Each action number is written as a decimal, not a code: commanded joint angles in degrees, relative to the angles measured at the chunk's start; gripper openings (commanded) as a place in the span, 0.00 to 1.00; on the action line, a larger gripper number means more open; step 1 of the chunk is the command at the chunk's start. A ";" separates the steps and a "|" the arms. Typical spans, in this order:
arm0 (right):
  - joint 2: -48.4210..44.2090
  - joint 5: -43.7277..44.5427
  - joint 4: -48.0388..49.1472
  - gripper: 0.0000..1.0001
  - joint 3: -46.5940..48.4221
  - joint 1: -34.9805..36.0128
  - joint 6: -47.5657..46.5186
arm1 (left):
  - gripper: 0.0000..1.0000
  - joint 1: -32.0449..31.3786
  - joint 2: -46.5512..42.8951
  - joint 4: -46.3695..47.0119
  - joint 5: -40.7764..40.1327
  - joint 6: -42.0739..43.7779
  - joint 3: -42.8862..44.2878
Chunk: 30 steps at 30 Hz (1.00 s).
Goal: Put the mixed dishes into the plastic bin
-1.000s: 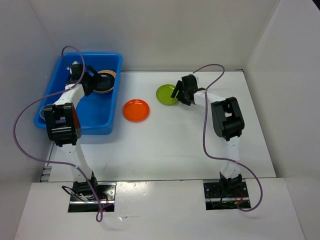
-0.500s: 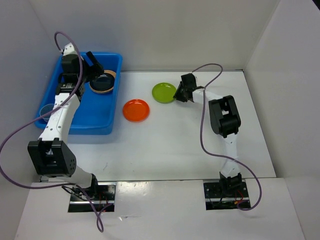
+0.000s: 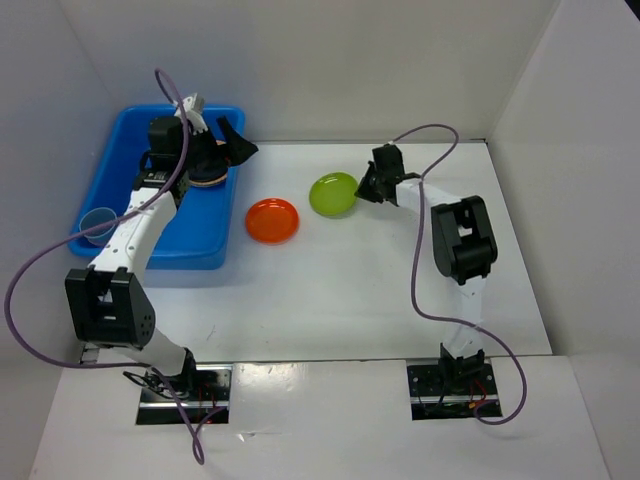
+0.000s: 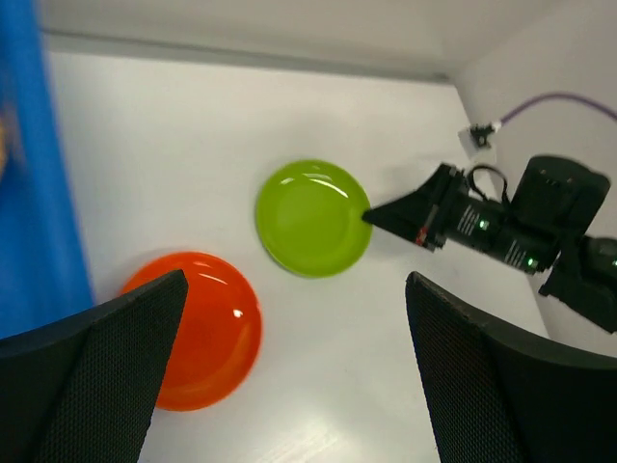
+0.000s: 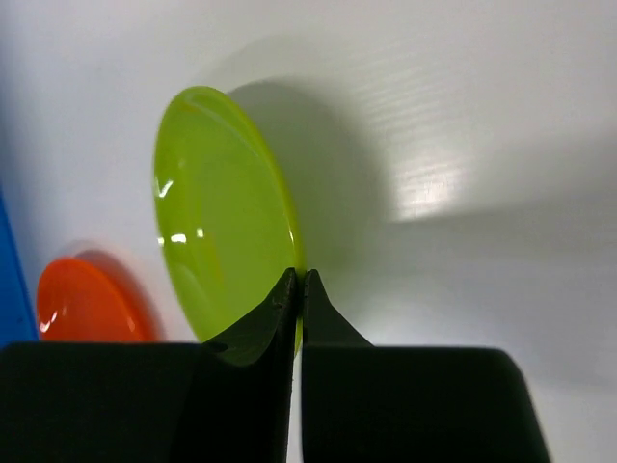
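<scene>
At the desk's (image 3: 330, 290) far side, the lime-green plate (image 5: 217, 212) is gripped by its rim alone in the clenched right claw (image 5: 297, 280), tilted, well apart from the plastic bin (image 3: 185, 222). The left claw (image 4: 289, 376) is held spread and empty near the bin's rim. With so thin a hold, the plate could be dropped short.

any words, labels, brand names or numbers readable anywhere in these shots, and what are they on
None can be read in any view.
The lime-green plate, the orange plate and the blue bin are plain, with no print or stickers showing.
The right arm housing shows only small green lights. Any marking there is too small and blurred to read.
</scene>
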 commanded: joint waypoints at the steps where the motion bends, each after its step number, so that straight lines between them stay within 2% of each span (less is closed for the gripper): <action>1: -12.09 -1.35 4.01 0.00 -4.80 -0.43 -3.85 | 1.00 -1.03 4.51 4.41 15.73 -2.60 2.84; 5: -20.36 -1.89 4.63 0.00 -7.11 1.15 -5.61 | 1.00 -1.65 11.27 5.98 21.46 -3.75 4.42; 8: -25.63 -1.89 5.68 0.00 -8.69 2.46 -6.75 | 1.00 -2.87 13.39 11.58 26.73 -6.03 4.43; 12: -31.17 -3.38 6.30 0.00 -9.83 4.49 -7.28 | 1.00 -4.01 16.47 12.49 31.21 -6.57 6.36; 24: -34.08 -5.05 5.68 0.00 -9.83 7.21 -8.34 | 1.00 -6.39 18.66 19.08 35.97 -10.52 6.98; 30: -33.55 -6.28 5.68 0.00 -9.22 8.27 -8.86 | 0.80 -8.06 21.39 13.38 37.99 -8.06 10.23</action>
